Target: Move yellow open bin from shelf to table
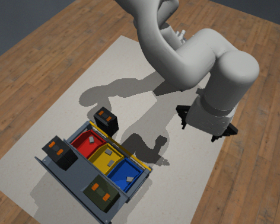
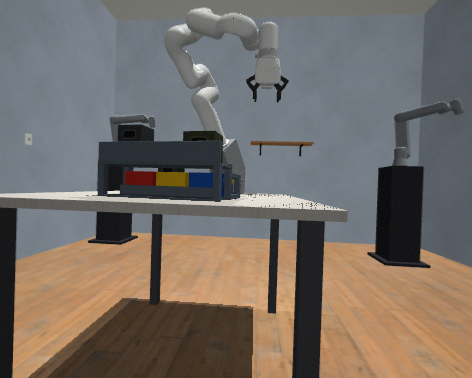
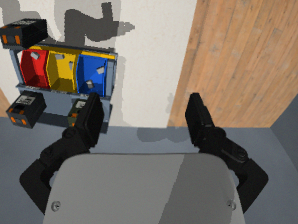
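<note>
The yellow bin (image 1: 99,160) (image 2: 172,179) (image 3: 60,76) sits on the grey shelf (image 1: 72,176) (image 2: 159,153) between the red bin (image 1: 83,146) (image 2: 140,178) and the blue bin (image 1: 120,175) (image 2: 200,179) (image 3: 89,72). Two small grey parts show in the yellow bin. All three bins look level. My gripper (image 1: 198,134) (image 2: 267,100) (image 3: 144,103) is open and empty, pointing down. It hangs high above the table, well above the shelf and off to its blue-bin side. The bins' undersides are hidden.
A yellow bar (image 1: 139,160) runs along the shelf's front. A black case (image 1: 61,152) and an olive case (image 1: 101,194) stand on the shelf's upper deck. Another black case (image 1: 107,120) stands by the red-bin end. The pale table top (image 1: 183,181) (image 2: 284,207) ends beyond the blue-bin side.
</note>
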Tool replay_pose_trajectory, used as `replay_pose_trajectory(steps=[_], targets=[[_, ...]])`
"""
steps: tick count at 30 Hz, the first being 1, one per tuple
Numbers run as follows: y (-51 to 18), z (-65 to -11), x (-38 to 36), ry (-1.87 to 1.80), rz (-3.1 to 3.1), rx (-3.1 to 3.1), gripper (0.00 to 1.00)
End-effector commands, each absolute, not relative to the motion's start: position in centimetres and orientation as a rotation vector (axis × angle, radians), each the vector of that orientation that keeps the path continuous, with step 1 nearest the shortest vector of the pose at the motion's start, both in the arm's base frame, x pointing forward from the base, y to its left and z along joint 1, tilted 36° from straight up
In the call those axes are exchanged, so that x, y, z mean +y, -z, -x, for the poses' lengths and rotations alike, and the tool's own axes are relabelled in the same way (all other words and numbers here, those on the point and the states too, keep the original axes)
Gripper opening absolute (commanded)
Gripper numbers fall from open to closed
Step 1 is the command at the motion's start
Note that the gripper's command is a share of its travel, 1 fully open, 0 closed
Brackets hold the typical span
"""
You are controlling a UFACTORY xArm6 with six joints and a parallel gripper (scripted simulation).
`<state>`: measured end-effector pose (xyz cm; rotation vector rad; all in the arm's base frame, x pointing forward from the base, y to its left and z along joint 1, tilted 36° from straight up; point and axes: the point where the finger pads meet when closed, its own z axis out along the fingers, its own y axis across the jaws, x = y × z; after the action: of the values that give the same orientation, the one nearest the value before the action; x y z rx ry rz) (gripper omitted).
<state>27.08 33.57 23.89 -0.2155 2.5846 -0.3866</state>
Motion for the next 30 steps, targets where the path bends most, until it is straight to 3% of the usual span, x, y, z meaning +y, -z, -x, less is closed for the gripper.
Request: replay_pose_trajectory(steps=[1,24,30], targets=[[-24.0,-27.1,33.7,0.380,0.191,2.572,1.00],[-24.0,-27.1,33.7,0.362,0.125,2.551,1.00],[-24.3,-25.4,29.0,0.362,0.125,2.551,1.00]])
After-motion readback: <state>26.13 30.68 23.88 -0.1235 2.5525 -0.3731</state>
